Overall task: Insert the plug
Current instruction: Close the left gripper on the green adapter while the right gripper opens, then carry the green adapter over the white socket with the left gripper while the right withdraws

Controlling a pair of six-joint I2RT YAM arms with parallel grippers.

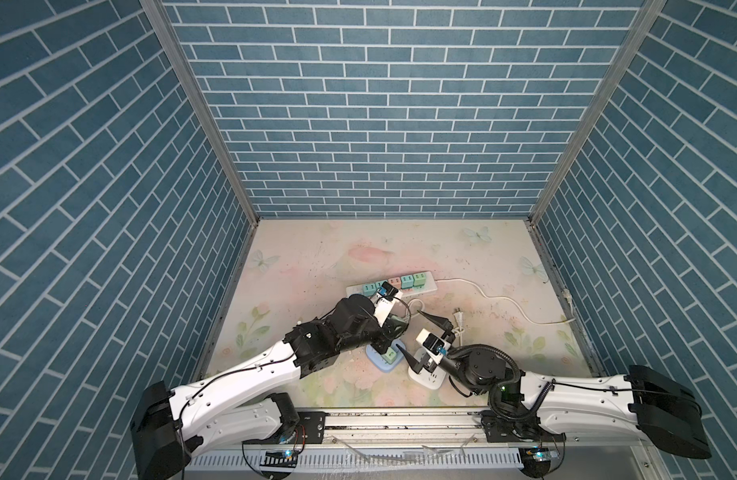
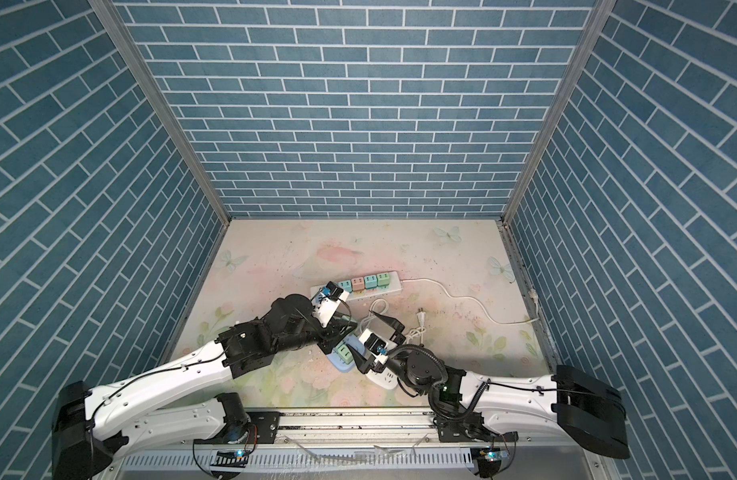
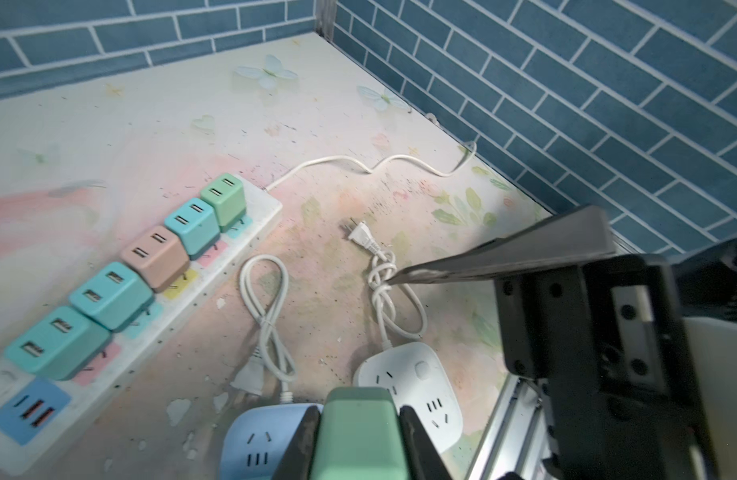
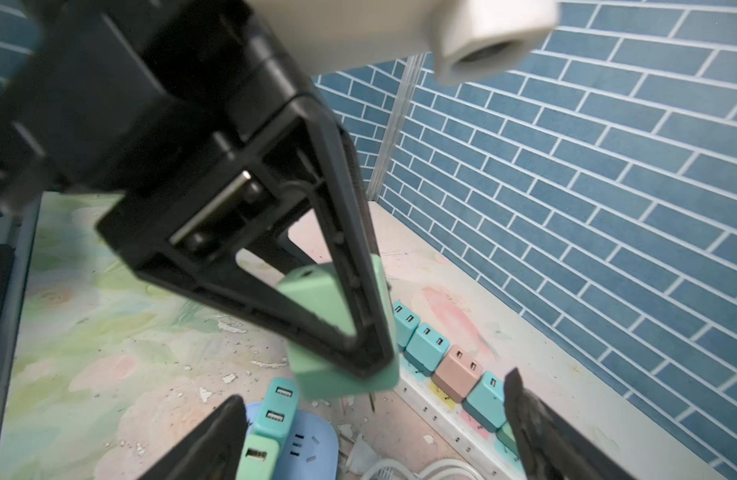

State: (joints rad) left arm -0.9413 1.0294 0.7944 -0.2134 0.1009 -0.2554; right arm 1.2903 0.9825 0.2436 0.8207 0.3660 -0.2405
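The green plug [image 3: 358, 440] is being clamped between the two black fingers [image 3: 300, 449] of the left gripper [image 3: 358, 413], which are being pressed flat against its smooth, matte sides. Its lower end is being cut off by the frame edge in the left wrist view, so its prongs are being hidden there. In the right wrist view the plug is being half covered by the open, triangular finger frame, and only a thin, blurred dark sliver is being glimpsed beneath it. The plug is being held in the air high above the rounded blue socket block [image 4: 325, 451], near the long white power strip [image 3: 217, 266].

The right gripper [image 4: 371, 419] is being held wide open, with nothing being gripped between its tapered fingers [image 4: 537, 432].

In both top views the left arm is being stretched forward with the wrist bent down, and its fingers are being largely concealed under the black wrist housing. The right arm is being folded low over the white socket block [image 1: 427, 376].

Boxy plastic adapters [image 3: 109, 297] in teal, pinkish brown and green are being shown seated in a row on the strip. The floral-printed table [image 3: 329, 291] is being shown scuffed and speckled.
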